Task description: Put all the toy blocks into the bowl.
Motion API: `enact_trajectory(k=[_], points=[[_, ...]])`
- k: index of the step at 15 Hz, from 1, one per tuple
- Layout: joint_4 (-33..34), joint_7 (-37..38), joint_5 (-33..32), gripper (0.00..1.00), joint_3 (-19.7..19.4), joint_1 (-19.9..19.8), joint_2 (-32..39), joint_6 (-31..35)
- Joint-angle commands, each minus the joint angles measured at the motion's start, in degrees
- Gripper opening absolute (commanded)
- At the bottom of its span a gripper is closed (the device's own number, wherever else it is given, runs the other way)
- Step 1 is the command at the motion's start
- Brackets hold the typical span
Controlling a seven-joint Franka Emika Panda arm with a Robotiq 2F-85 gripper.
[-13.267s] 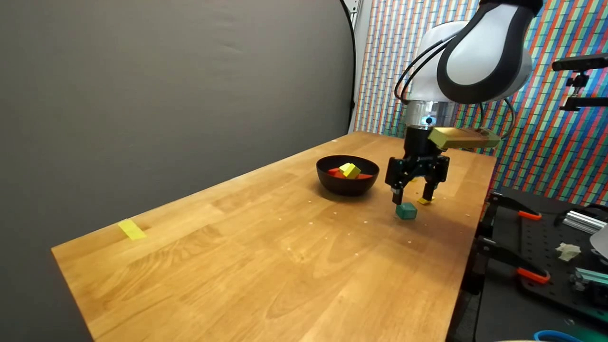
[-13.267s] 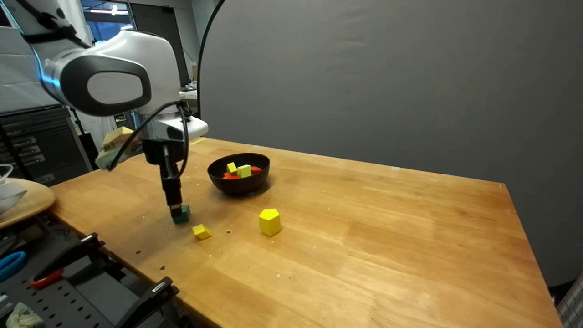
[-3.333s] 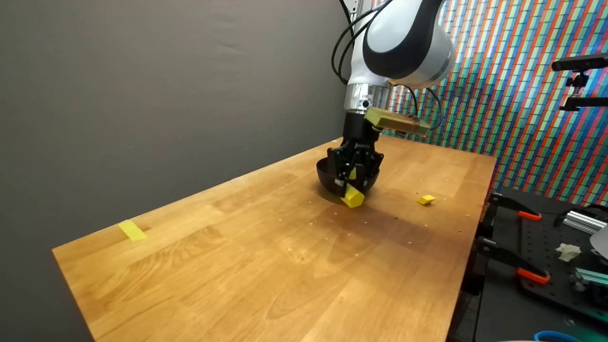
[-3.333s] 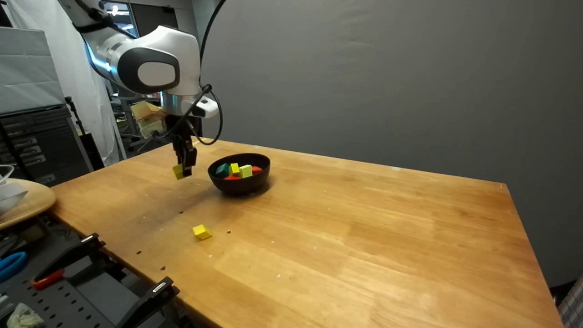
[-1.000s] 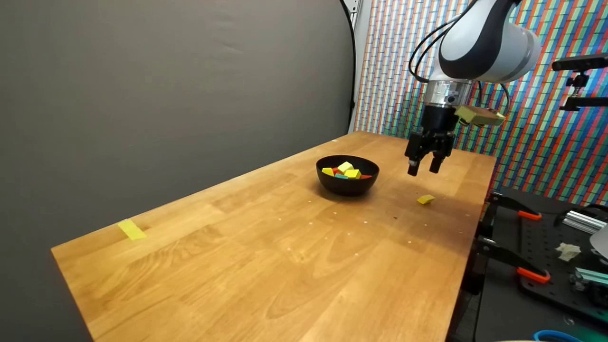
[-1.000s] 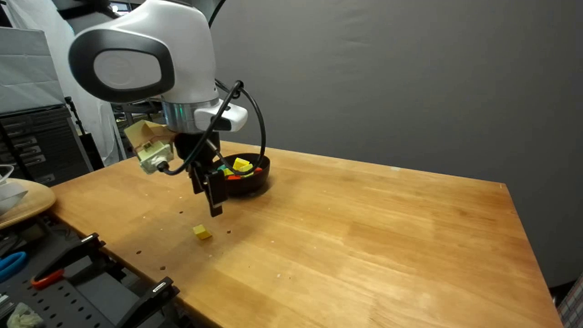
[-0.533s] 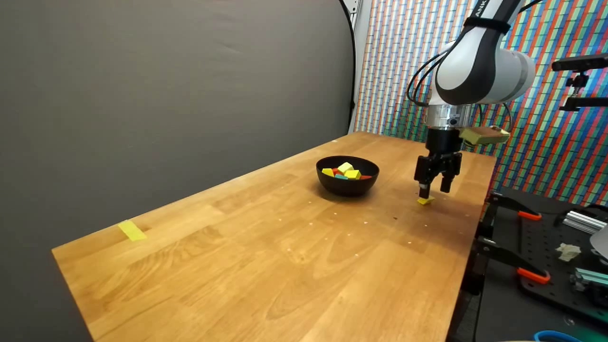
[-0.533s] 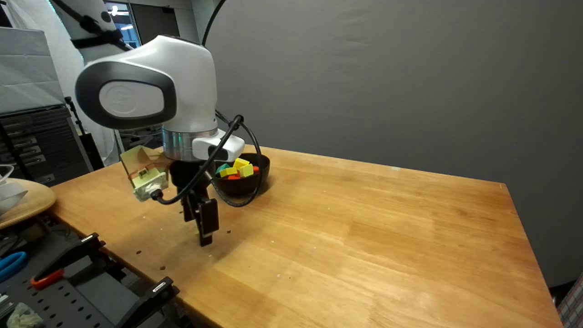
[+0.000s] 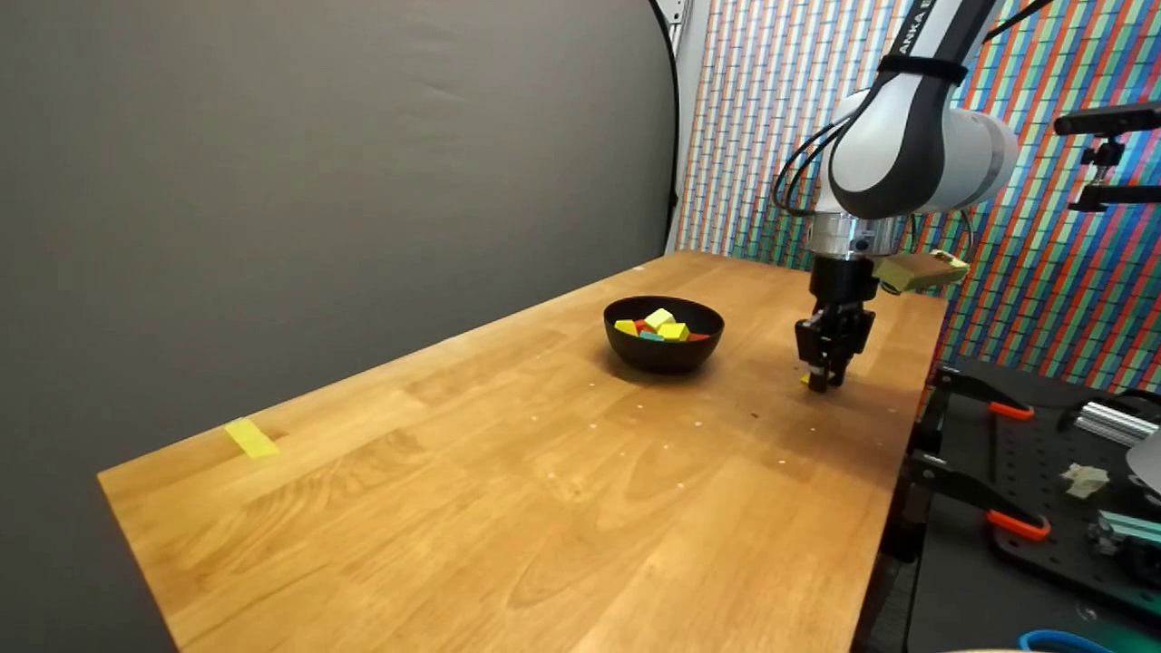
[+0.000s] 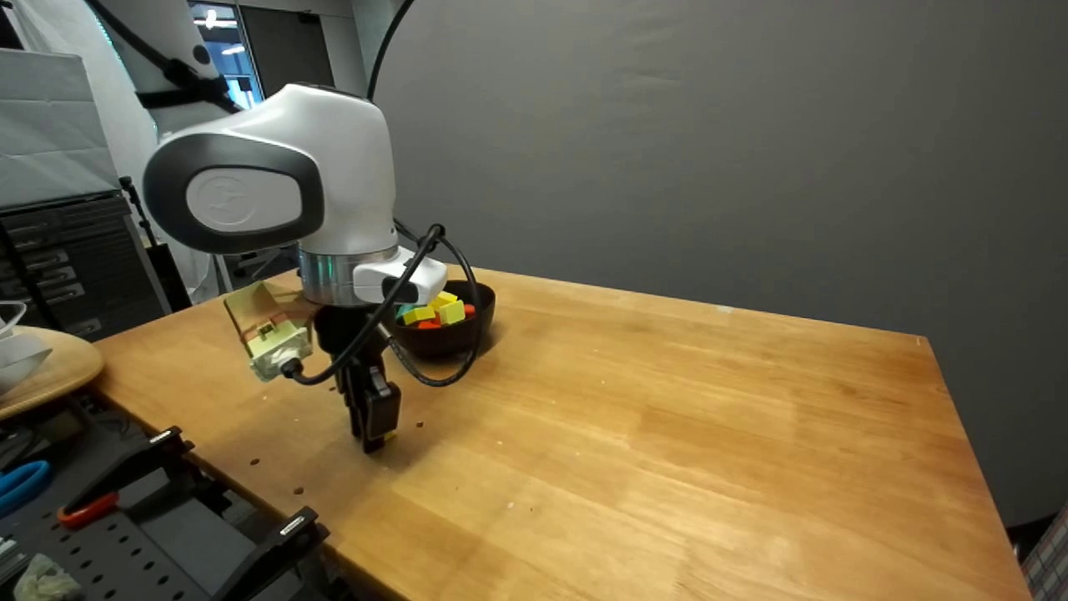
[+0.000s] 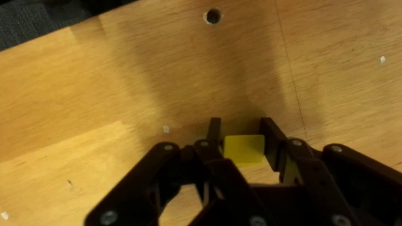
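Observation:
Low over the table, my gripper [image 11: 241,125] has its fingers closing about a small yellow block [image 11: 244,147], which fills nearly all the space between the pads in the wrist view. A sliver of that yellow block [image 9: 804,379] shows beside the fingertips in an exterior view; its underside is hidden, so I cannot tell whether it still rests on the wood. The black bowl [image 9: 664,357] stands away from the gripper. In it lie several blocks: a pale yellow block [image 9: 659,318], a yellow block [image 9: 673,332], a teal block [image 10: 404,310] and a red block [image 10: 429,325] among them.
A flat pale-yellow strip [image 9: 252,438] lies at the table's far corner. Black clamps with orange parts, such as this clamp [image 10: 267,555], grip the table edge beside a black perforated board [image 10: 108,555]. A round wooden board [image 10: 50,367] stands off the table's side.
Over the last second my gripper has come down onto the yellow block, and its fingers have gone from wide apart to nearly closed about it. The bowl and its contents have not moved.

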Motion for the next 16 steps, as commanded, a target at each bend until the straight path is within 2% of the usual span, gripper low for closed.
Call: enact_trajectory(k=[1,3,4,5,6,7,9,10,12,14,16], points=[[-0.1,2.5,-1.4,0.09,-1.4,2.6,-0.9,1.8],[0.3,4.5,-3.8,0.09,-3.4,5.3,-2.4,2.8],[0.7,9.8,-10.9,0.09,-1.6,3.3,-4.2,4.1],[1.0,10.4,-11.7,0.09,-7.6,10.5,-5.3,5.3],[1.4,15.5,-18.9,0.09,-11.5,14.1,-6.6,5.9],[-1.9,18.0,-23.6,0.09,-16.5,18.9,-9.4,8.7],[2.7,24.1,-33.7,0.09,-24.5,26.2,-7.6,10.4],[4.7,27.3,-38.7,0.09,-26.5,27.7,-6.9,11.6],[8.5,30.1,-41.9,0.09,-27.8,29.9,-5.5,13.6],[11.4,31.3,-41.3,0.09,-27.0,30.7,-4.8,12.8],[13.3,31.0,-40.0,0.59,-26.0,31.0,-4.5,11.5]])
